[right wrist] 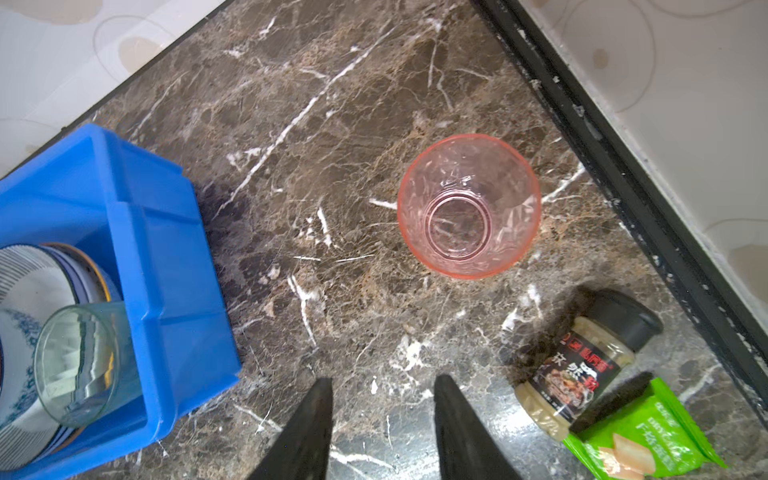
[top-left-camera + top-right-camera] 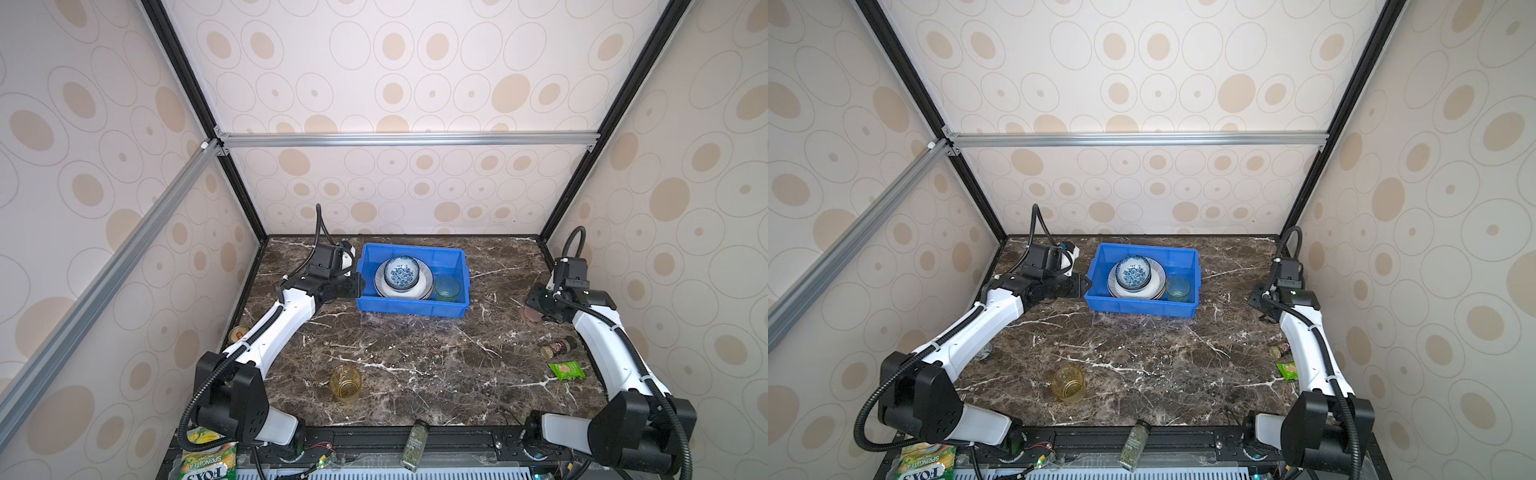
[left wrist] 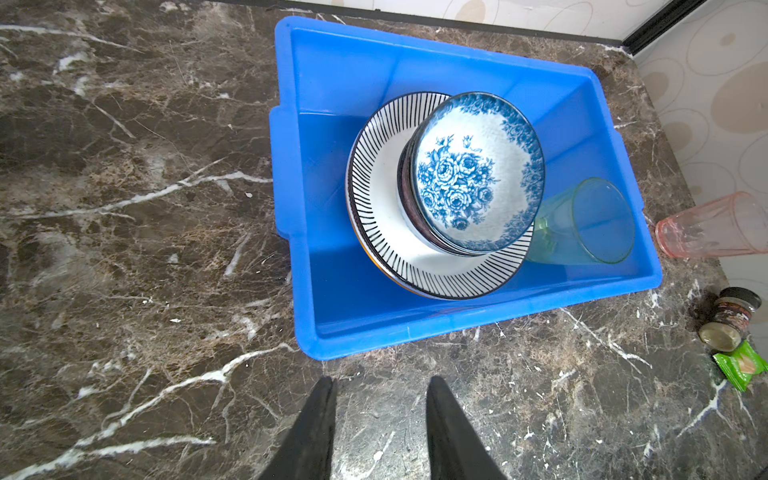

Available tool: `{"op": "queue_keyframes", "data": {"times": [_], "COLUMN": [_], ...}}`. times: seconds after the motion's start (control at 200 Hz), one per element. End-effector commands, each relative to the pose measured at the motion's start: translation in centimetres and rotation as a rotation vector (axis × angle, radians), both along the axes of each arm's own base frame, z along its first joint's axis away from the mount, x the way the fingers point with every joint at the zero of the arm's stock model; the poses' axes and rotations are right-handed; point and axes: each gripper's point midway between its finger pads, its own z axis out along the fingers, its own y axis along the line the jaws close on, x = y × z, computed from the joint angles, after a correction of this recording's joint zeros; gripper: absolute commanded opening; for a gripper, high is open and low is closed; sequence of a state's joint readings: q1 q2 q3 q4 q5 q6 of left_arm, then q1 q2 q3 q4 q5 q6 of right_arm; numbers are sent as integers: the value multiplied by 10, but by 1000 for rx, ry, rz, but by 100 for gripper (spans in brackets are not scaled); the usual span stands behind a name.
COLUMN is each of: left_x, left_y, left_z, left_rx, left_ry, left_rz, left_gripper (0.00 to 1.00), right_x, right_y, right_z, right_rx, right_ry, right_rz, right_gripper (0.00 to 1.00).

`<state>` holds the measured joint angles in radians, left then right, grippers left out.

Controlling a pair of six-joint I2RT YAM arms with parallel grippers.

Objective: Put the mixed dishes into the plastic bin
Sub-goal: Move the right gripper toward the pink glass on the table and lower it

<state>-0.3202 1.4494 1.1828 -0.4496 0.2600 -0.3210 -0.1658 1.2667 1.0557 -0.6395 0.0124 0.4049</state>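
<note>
The blue plastic bin (image 2: 409,309) (image 2: 1138,309) stands at the back middle of the marble table. It holds a stack of plates topped by a striped-rim plate (image 3: 382,199), a blue floral bowl (image 3: 473,174) on top, and a green tumbler (image 3: 590,224) standing beside them. A yellow tumbler (image 2: 345,382) stands at the front left. A pink tumbler (image 1: 468,205) stands right of the bin. My left gripper (image 3: 380,380) hovers open and empty by the bin's left wall. My right gripper (image 1: 382,380) is open and empty, just short of the pink tumbler.
A dark-lidded spice jar (image 1: 582,365) and a green snack packet (image 1: 640,440) lie near the right edge. A tin can (image 2: 238,332) sits at the left edge under the left arm. A herb jar (image 2: 415,444) and a yellow-green packet (image 2: 205,453) lie on the front rail.
</note>
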Motion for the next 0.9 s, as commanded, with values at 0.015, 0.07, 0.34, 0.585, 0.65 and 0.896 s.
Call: {"op": "queue_keyframes", "data": {"times": [0.015, 0.07, 0.34, 0.585, 0.65, 0.896], "left_x": [7, 7, 9, 14, 16, 21], "left_y": [-4, -6, -9, -15, -16, -18], "left_z": [12, 11, 9, 15, 18, 16], "left_rx": [1, -2, -10, -30, -36, -31], "left_ry": [-40, -36, -36, -51, -59, -62], "left_rz": [-18, -22, -37, -52, -56, -59], "left_gripper": [37, 37, 37, 37, 37, 37], "right_x": [5, 7, 12, 10, 9, 15], "right_y": [-7, -17, -52, -84, -92, -100], "right_z": [-4, -6, -15, -18, -18, -34], "right_rx": [36, 56, 93, 62, 64, 108], "right_ry": [5, -1, 32, 65, 79, 119], "right_rz": [-20, -48, -117, -194, -206, -217], "right_gripper": [43, 43, 42, 42, 42, 40]}}
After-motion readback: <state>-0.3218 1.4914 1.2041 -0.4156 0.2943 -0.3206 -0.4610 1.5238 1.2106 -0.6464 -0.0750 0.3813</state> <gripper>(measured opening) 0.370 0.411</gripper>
